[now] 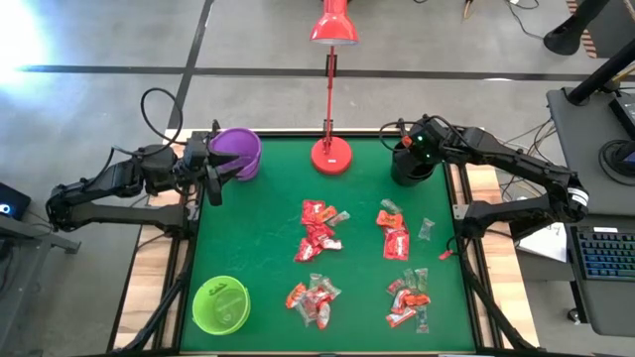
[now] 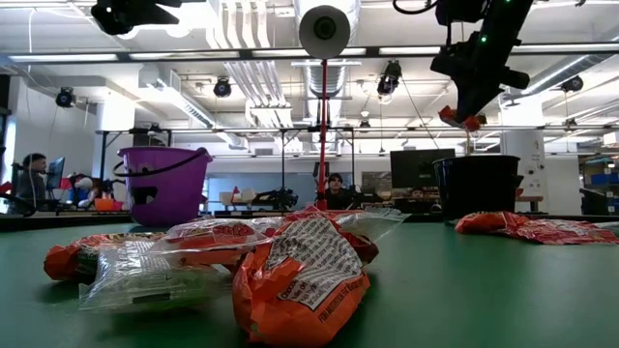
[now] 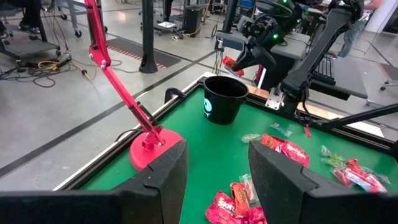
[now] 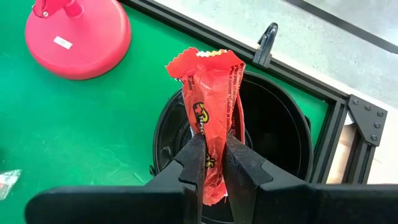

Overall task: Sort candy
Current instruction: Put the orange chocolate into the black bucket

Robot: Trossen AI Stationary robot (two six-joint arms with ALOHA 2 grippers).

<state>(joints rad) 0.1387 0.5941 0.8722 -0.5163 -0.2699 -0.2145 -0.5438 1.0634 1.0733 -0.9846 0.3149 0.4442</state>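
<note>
Green bench below, the right claw [image 4: 211, 163] pinches 1 red candy [image 4: 210, 102] over the black cup [image 4: 283, 134], so it should centre on the mouth before releasing, while the left claw [image 3: 214, 165] waits wide near the purple bucket [image 1: 236, 152].

Black cup [image 4: 273, 134] — its inside (dark) partly visible; candy [image 4: 211, 118] print unreadable.

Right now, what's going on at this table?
The right gripper is shut on a red-wrapped candy, holding it above the black bucket at the green table's far right corner. The left gripper waits open beside the purple bucket. Heaps of red and clear-wrapped candies lie unsorted, and a green bucket stands near the front left.
</note>
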